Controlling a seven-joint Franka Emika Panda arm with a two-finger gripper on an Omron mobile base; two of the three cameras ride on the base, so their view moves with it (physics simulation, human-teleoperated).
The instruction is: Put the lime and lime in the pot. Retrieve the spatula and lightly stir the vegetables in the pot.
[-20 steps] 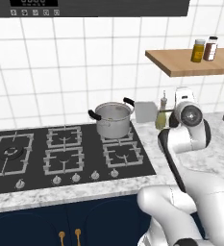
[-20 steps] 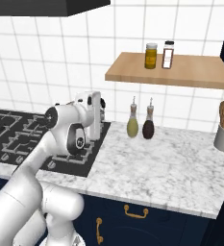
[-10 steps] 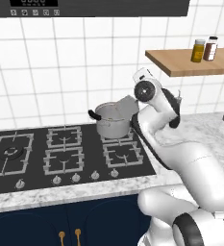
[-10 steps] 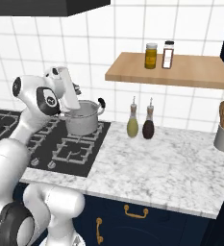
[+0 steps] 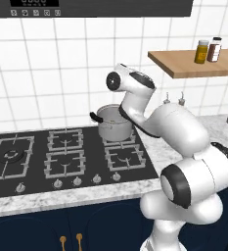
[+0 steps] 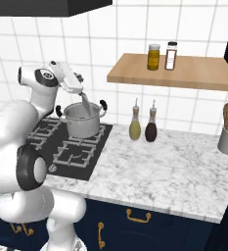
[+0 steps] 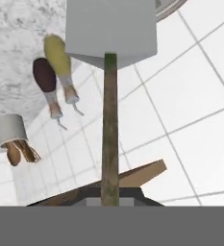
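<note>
Now my gripper (image 6: 84, 99) is clamping the spatula's (image 7: 110, 120) thin stiff wooden handle at its end, blade hanging over the pot (image 6: 82, 119), centre-left; it is light, but could twist while stirring.

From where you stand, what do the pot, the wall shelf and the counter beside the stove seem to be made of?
The pot looks like brushed steel: grey sheen, with black handles that may be plastic. The wall shelf looks like light, matte wood, tan and even. The counter looks like polished marble or a stone imitation: white with grey veining.
</note>
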